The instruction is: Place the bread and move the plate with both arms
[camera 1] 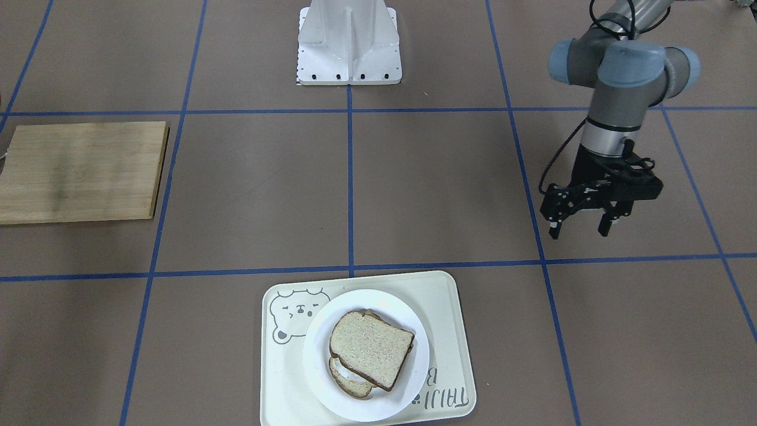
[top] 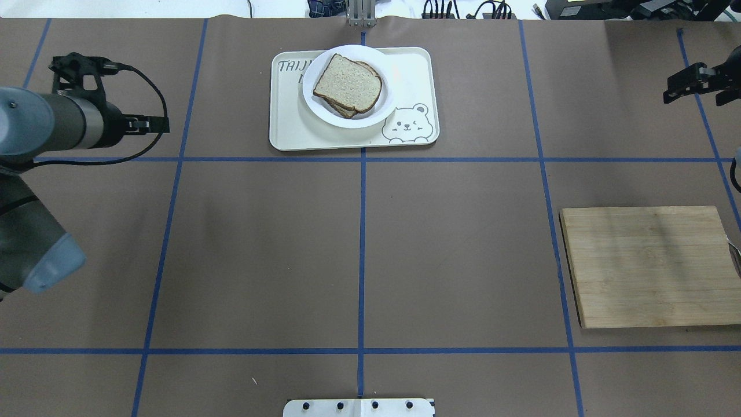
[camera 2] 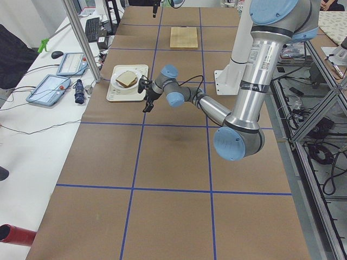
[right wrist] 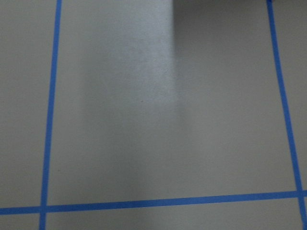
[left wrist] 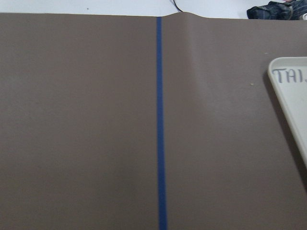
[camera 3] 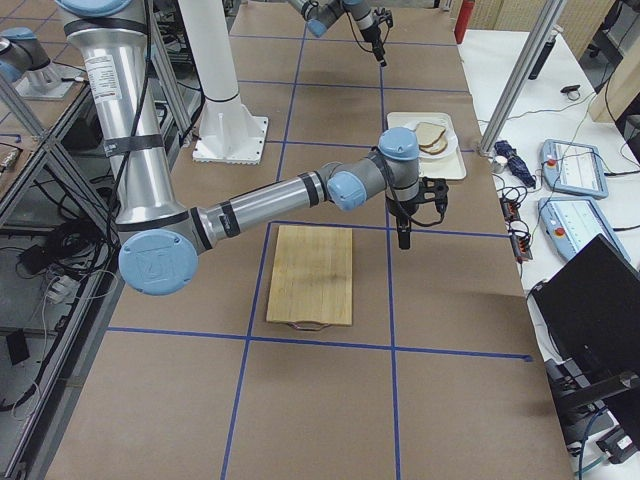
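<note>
Brown table [camera 1: 437, 189], blue tape grid. Tray is the reference mark

Left arm [camera 1: 615, 77]: reaches out well off the tray's lettered end, on the robot's left

Right arm [camera 3: 270, 205]: stretched out well off the tray's bear-print end, on the robot's right

Wooden board [camera 1: 80, 171]: flat on table, well apart from tray, past its bear-print end and nearer the robot

Tray [camera 1: 449, 331]: cream, rectangular, bear drawing in one corner

Plate [camera 1: 408, 390]: white, round, sits on the tray, toward the lettered end and covering part of the lettering

Bread [camera 1: 369, 349]: on the plate, lying flat on top of another slice [camera 1: 349, 381] that peeks out beneath

Left gripper [camera 1: 579, 232]: above bare table, fingers spread, nothing between them

Right gripper [top: 693, 98]: at overhead view's edge, fingers look apart, nothing held
</note>
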### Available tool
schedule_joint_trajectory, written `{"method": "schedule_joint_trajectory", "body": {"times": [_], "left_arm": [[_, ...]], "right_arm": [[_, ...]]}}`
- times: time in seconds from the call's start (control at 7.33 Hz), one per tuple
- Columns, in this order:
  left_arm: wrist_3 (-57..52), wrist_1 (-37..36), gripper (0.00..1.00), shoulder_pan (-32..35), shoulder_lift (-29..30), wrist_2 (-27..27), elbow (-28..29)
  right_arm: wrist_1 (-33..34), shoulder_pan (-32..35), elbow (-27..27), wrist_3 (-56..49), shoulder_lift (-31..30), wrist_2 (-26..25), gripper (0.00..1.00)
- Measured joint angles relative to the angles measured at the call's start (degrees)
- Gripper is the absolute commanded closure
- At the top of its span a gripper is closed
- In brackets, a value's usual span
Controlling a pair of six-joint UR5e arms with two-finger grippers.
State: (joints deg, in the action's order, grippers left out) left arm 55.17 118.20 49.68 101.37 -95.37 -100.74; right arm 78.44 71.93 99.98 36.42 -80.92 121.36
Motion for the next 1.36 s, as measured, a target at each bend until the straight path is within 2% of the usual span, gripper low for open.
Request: {"method": "schedule_joint_trajectory", "body": {"times": [0.14,0.27,0.41,0.55,0.82,0.95,1.23,1.36], "left_arm": [[-3.21,-0.15,0.01,2.50,-1.63,-0.63,0.70],[-4.53,0.02,0.01,4.72,-2.56,-0.89,1.97],[-5.86,0.08,0.01,7.18,-3.12,-1.35,3.65],[-10.31,0.07,0.01,10.56,-4.28,-3.40,5.25],[-26.68,0.05,0.01,19.78,-8.72,-12.30,7.91],[-31.74,-0.14,0.01,24.68,-10.66,-18.87,9.68],[-39.95,-1.81,0.01,34.43,-12.26,-33.69,14.36],[-42.44,-5.13,0.01,37.37,-12.41,-37.64,14.90]], "right_arm": [[-0.76,0.46,-0.56,-3.56,-1.30,-2.63,0.00],[-1.14,2.12,-2.11,-11.87,-2.29,-3.66,0.00],[-1.13,5.33,-4.78,-21.16,-2.68,-2.91,0.00],[-1.04,9.07,-7.93,-27.03,-2.81,0.38,0.00],[-0.49,15.78,-11.24,-30.86,-4.27,8.98,0.00],[0.78,17.62,-11.33,-31.21,-5.50,11.26,0.00],[3.96,18.70,-11.02,-31.30,-7.09,12.17,0.00],[4.60,18.71,-11.08,-31.22,-7.77,11.93,0.00]]}}
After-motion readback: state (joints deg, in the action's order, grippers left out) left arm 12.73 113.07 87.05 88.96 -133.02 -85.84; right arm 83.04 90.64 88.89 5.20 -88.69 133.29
